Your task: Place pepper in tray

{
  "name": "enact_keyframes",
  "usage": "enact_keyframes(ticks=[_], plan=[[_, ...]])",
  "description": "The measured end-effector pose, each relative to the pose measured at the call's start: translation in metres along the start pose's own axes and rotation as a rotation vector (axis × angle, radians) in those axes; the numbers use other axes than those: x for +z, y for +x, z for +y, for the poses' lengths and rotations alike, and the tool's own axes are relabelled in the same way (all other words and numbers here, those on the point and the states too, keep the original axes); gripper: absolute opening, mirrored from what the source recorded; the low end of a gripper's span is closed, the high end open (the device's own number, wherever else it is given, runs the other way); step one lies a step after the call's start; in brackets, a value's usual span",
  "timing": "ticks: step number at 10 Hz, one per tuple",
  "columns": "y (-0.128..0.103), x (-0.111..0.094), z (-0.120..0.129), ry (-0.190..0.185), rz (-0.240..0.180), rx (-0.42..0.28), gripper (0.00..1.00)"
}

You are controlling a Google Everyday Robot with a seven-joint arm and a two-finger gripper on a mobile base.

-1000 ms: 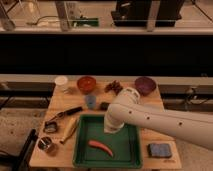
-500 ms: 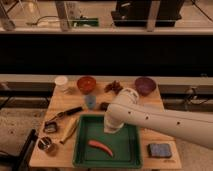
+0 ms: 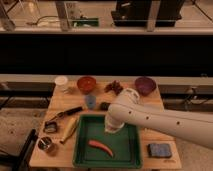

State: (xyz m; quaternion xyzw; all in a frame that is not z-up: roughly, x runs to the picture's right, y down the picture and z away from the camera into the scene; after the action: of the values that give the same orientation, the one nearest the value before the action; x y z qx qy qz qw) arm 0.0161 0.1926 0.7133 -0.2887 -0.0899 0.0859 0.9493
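Note:
The orange-red pepper (image 3: 100, 147) lies on the floor of the green tray (image 3: 82, 155), in its front left part. The tray sits at the front middle of the wooden table. My gripper (image 3: 112, 128) hangs from the white arm over the tray's back middle, above and to the right of the pepper and apart from it. It holds nothing that I can see.
A pale yellowish vegetable (image 3: 69, 130) lies left of the tray. A blue-grey sponge (image 3: 159, 149) lies to its right. Orange bowl (image 3: 86, 83), purple bowl (image 3: 145, 85), white cup (image 3: 61, 82), a small blue cup (image 3: 90, 101) and a metal cup (image 3: 46, 145) stand around.

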Motion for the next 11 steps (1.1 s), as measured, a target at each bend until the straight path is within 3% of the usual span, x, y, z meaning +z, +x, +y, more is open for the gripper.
enact_keyframes(ticks=[11], plan=[[0.017,0.001,-0.005,0.000,0.013,0.064,0.00]])
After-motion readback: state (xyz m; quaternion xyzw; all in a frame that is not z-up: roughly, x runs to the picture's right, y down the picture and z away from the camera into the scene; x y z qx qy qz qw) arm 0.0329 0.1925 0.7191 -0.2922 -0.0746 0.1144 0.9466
